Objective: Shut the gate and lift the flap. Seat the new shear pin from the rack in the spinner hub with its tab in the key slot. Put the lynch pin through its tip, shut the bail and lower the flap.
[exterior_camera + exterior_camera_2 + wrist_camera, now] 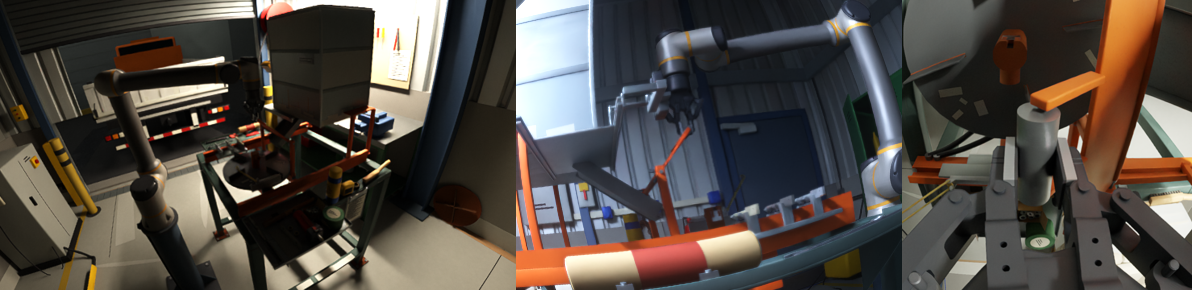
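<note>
Under the grey hopper (320, 60) on the green stand sits the dark spinner disc (256, 171), with its orange hub (1009, 54) and key slot seen from above in the wrist camera. High over the disc, my gripper (1036, 169) is clamped on the grey cylindrical handle (1035, 151) of the orange flap (678, 145), which stands raised and tilted steeply. An orange tab (1066, 90) of the flap rests on the handle's top. The pin rack (788, 205) with its grey clips runs along the stand's orange rail. I cannot make out the pins in it.
The orange flap rises just right of my fingers. A grey chute (613, 190) slopes down from the hopper. A red and cream roller (666, 260) lies along the front rail. A green tape roll (333, 215) and tools sit on the lower tray.
</note>
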`<control>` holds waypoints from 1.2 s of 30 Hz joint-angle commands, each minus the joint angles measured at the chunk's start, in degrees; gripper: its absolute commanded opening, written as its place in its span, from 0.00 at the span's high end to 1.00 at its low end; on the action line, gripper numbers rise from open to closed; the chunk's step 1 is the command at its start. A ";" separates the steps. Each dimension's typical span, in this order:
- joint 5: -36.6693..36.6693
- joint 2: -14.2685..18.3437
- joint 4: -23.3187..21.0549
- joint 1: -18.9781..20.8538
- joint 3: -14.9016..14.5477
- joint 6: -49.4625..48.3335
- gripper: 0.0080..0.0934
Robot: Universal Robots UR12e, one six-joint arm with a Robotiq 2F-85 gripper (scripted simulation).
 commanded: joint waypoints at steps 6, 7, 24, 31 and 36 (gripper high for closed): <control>0.06 1.36 1.01 0.34 -2.71 0.33 1.00; 0.06 1.60 1.20 0.39 -3.14 0.39 1.00; 0.06 6.04 3.72 1.34 -10.10 1.33 1.00; 0.06 7.84 4.38 1.68 -12.57 1.67 1.00; 0.06 9.04 4.74 1.90 -14.13 1.89 1.00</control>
